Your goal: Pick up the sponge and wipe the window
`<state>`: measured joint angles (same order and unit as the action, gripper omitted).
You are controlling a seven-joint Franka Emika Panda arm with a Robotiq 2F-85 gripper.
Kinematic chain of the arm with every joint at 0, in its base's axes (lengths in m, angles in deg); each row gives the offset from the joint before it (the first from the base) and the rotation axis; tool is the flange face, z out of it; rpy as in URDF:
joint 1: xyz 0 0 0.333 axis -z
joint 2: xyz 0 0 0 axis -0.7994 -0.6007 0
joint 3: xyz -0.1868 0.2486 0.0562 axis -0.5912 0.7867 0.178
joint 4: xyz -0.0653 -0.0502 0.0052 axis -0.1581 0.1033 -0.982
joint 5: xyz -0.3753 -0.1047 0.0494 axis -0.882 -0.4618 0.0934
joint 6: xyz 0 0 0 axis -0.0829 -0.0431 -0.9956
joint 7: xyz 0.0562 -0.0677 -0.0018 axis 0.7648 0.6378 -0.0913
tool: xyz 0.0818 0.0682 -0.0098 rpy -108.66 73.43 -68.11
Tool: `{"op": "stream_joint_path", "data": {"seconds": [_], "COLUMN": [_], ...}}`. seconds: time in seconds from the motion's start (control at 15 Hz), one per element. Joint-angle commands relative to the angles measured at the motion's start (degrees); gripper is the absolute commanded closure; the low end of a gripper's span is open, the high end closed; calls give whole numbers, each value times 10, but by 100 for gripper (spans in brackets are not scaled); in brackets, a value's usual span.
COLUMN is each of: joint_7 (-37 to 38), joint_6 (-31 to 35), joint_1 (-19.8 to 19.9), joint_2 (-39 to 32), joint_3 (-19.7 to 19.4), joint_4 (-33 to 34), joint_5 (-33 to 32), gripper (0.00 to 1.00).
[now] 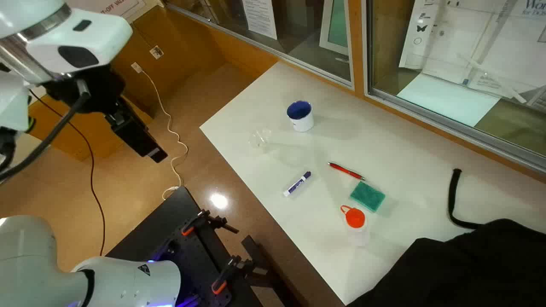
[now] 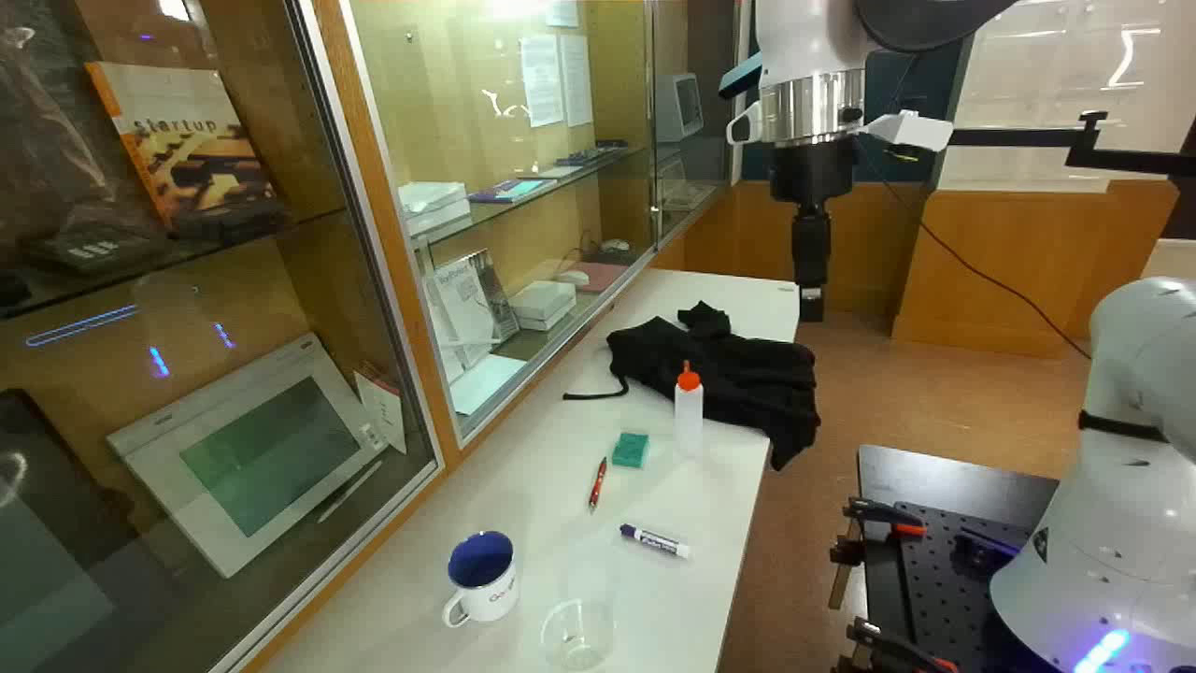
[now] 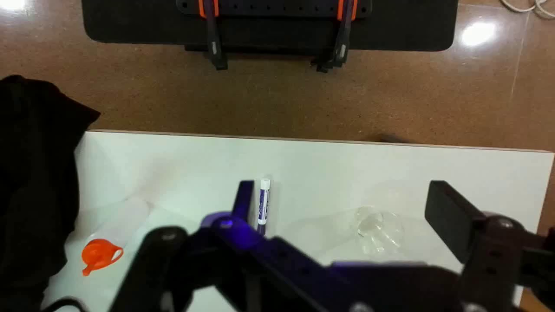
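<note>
The sponge (image 1: 367, 196) is a small green rectangular pad lying flat on the white table. It also shows in an exterior view (image 2: 631, 450), near the red pen and the bottle. It does not show in the wrist view. The window (image 1: 452, 55) is made of large glass panes in thin frames along the table's back edge; it also shows in an exterior view (image 2: 505, 140). My gripper (image 2: 811, 304) is high up and well apart from both sponge and window. In the wrist view the gripper (image 3: 342, 186) is open, with nothing between its fingers.
The white table (image 1: 239, 119) holds a mug (image 1: 300, 117), a clear cup (image 1: 260, 138), a marker (image 1: 297, 184), a red pen (image 1: 346, 171), a bottle with an orange-red cap (image 2: 689, 411) and black cloth (image 2: 729, 369). The bottle stands close beside the sponge.
</note>
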<state>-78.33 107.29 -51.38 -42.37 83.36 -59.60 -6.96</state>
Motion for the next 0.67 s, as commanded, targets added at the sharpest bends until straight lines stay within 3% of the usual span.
{"op": "stream_joint_path", "data": {"seconds": [0.0,0.27,0.6], "joint_7": [1,7,12], "joint_6": [-1,6,97], "joint_1": [-2,2,24], "joint_2": [0,-5,-50], "joint_3": [-2,1,-7], "joint_4": [1,2,8], "joint_5": [-1,-7,-44], "gripper": [0,0,0]}}
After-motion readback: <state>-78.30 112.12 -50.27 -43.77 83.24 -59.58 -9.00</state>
